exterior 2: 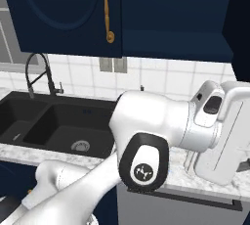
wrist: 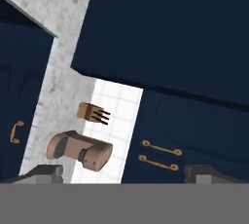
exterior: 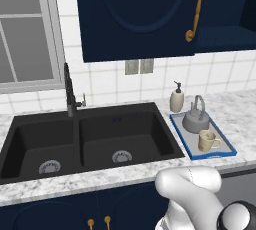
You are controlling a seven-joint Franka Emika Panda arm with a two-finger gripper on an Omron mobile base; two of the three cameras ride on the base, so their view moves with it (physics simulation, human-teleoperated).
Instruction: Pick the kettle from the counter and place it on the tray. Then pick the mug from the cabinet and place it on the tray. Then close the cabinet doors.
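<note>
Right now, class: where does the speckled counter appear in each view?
Left base view: the counter wraps the black sink, across the middle.
Right base view: strip at lower left, before the sink.
Hand view: slanted band, upper left.
Shared landmark: white wall tiles.

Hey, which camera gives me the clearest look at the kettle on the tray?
The left base view. There the kettle sits in plain sight on the tray, behind the mug, with its arched handle clear. In the right base view the arm covers that stretch of counter, and the hand view looks at cabinets and wall instead.
</note>
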